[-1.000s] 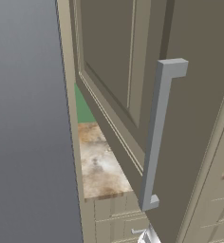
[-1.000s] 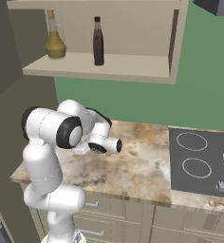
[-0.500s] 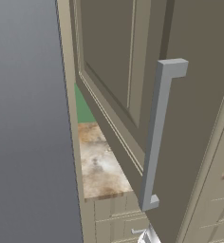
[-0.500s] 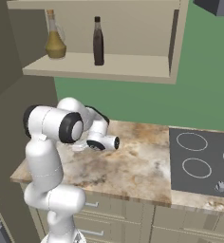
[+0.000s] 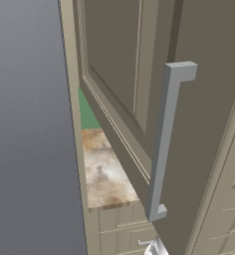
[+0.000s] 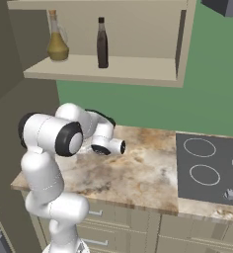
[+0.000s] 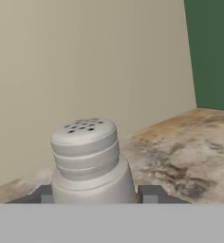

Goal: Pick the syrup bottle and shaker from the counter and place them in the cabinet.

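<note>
Green wall backs a mottled bench (image 6: 138,173), with an open shelf (image 6: 103,71) above carrying a round flask (image 6: 57,42) at its left end and the dark syrup bottle (image 6: 102,42) beside it. Below, near the bench's back left corner, the arm's gripper (image 7: 95,197) has its jaws clamped on the white shaker (image 7: 88,159), low around its body. It looks light, rigid and smooth, so a hold on the wider body under the ridged cap should resist slipping. To the right sits the cooktop (image 6: 212,170).
</note>
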{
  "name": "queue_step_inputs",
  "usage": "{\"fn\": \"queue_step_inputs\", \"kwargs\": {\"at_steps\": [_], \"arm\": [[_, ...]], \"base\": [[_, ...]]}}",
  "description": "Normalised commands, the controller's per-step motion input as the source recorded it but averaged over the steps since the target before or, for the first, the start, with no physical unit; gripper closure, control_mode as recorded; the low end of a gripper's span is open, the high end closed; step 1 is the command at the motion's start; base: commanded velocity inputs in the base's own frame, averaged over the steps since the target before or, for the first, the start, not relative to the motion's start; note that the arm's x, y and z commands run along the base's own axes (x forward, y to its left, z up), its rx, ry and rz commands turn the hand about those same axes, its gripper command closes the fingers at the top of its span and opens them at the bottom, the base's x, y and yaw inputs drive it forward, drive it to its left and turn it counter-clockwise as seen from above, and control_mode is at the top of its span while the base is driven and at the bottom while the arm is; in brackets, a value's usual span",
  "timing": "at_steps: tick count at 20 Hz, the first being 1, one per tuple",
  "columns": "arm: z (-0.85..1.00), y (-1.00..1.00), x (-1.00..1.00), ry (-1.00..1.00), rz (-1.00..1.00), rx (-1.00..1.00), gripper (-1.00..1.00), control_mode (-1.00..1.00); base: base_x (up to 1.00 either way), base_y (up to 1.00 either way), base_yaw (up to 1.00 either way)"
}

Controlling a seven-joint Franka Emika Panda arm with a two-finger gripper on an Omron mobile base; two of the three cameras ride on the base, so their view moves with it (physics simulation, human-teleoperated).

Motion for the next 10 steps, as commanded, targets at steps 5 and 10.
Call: {"fn": "queue_step_inputs", "kwargs": {"at_steps": [5,10], "arm": [[0.98,-0.21,-0.43,-0.09,-0.08,0.05,1.00,-1.00],[0.99,-0.38,-0.52,-0.03,-0.12,0.06,1.00,-1.00]], "base": [[0.00,0.00,0.00],[0.00,0.00,0.00]]}}
